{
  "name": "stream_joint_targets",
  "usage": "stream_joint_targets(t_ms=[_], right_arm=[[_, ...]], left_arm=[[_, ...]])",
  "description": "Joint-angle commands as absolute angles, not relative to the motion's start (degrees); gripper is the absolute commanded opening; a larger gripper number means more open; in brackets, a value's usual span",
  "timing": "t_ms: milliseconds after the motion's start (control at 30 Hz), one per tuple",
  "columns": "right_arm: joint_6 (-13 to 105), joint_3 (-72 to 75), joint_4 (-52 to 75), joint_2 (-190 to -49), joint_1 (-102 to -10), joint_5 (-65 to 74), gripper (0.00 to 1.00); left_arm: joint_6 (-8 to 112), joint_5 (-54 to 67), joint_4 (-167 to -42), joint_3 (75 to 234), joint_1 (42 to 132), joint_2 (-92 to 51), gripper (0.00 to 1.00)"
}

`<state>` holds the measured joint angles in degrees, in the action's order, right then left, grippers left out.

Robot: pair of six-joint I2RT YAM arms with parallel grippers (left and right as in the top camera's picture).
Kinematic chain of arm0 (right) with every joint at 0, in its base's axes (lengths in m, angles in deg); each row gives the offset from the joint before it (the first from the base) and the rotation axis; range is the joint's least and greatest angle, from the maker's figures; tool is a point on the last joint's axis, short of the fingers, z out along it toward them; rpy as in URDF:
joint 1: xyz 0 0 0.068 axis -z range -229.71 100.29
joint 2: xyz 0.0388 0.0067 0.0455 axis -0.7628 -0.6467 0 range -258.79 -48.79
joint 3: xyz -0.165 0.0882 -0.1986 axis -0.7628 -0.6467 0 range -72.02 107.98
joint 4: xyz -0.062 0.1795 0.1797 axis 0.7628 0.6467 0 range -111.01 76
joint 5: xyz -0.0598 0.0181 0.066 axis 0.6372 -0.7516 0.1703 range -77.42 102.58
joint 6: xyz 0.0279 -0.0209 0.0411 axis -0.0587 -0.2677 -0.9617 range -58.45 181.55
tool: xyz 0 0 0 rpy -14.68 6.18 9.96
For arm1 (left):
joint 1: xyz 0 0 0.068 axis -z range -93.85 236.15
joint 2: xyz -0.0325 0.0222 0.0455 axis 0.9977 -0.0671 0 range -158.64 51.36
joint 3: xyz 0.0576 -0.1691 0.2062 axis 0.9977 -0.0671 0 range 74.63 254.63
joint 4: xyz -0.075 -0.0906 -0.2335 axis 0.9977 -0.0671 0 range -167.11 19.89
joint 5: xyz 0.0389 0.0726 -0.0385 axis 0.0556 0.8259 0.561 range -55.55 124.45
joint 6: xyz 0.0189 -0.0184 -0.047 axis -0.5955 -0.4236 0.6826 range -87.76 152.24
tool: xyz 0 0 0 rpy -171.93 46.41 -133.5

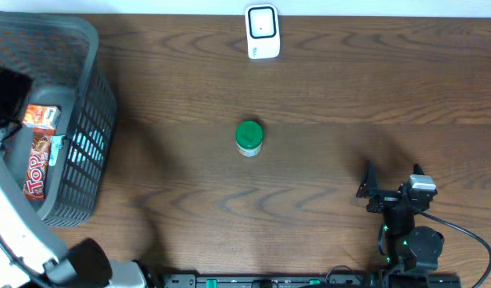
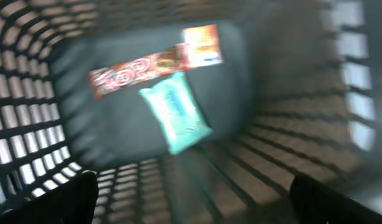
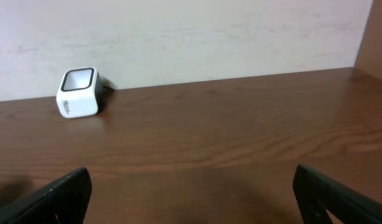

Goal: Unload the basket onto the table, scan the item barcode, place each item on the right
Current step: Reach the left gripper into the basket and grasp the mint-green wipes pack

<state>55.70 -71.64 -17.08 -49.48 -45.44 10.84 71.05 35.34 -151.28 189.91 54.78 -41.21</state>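
Left pincer (image 2: 192,190), jaws apart, hangs above the basket (image 2: 29,124) at the left so I can pick an item; teal packet (image 2: 175,112) and chocolate bar (image 2: 135,71) lie on its floor; scanner (image 1: 262,32) stands at the far edge, facing up; my right pincer (image 3: 191,179), likewise apart, is parked near right.

A green-lidded jar (image 1: 249,138) stands upright, well apart from the white scanner (image 1: 262,32).

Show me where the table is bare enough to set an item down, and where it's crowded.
Bare wood lies between the jar and the scanner, between the jar and the basket, and along the front edge left of the right gripper. The basket is crowded: snack packets lie inside.
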Motion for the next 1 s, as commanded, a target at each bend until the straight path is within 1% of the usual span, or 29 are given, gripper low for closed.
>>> stream_joint_targets(t_ms=[0,367,567,667,800,967], right_arm=[[55.2,-71.7,-16.9,-49.2,-45.7,10.6,0.99],[55.2,-71.7,-16.9,-49.2,-45.7,10.6,0.99],[55.2,-71.7,-16.9,-49.2,-45.7,10.6,0.99],[55.2,-71.7,-16.9,-49.2,-45.7,10.6,0.99],[55.2,-71.7,-16.9,-49.2,-45.7,10.6,0.99],[55.2,-71.7,-16.9,-49.2,-45.7,10.6,0.99]], left_arm=[[71.9,33.2,-151.3,186.5,51.8,-45.5,0.98],[71.9,33.1,-146.6,179.3,52.7,-61.4,0.98],[72.0,31.1,-143.3,176.6,53.0,-67.0,0.98],[74.0,30.4,-140.6,174.1,53.4,-68.6,0.98],[76.9,30.0,-134.2,168.7,53.9,-68.9,0.98],[77.6,29.1,-124.9,162.0,54.8,-68.9,0.98]])
